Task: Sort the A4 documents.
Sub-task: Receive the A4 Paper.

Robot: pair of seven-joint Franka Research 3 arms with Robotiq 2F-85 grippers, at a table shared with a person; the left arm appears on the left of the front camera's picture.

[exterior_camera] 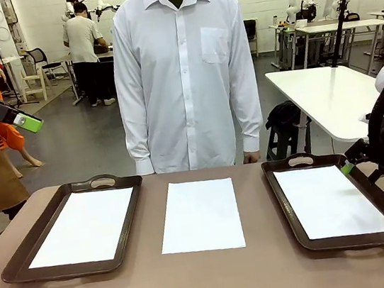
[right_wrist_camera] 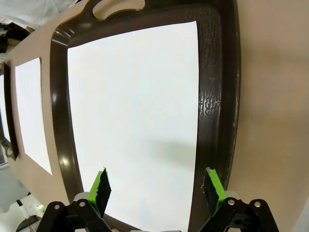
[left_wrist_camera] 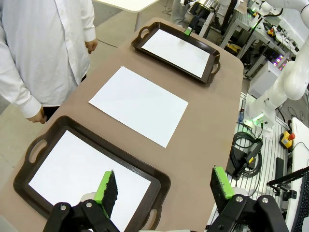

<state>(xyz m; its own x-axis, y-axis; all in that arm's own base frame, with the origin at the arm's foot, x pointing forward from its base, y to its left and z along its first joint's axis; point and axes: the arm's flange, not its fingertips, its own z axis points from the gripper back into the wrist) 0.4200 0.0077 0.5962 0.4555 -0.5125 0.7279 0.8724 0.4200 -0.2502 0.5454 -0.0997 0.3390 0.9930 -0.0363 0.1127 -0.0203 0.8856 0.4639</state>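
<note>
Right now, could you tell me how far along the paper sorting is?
Looks done: the left sheet lies in the left tray, the right sheet in the right tray. In hand: nothing; the left gripper, raised, and the right gripper, over the right tray, are open and empty. Left: the middle sheet on the table.

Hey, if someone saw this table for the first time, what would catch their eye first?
Three white A4 sheets lie in a row: the left sheet in a dark brown tray, the middle sheet bare on the table, the right sheet in a second tray. A person in a white shirt stands at the far edge. The robot's right hand hangs open above that second tray.
</note>
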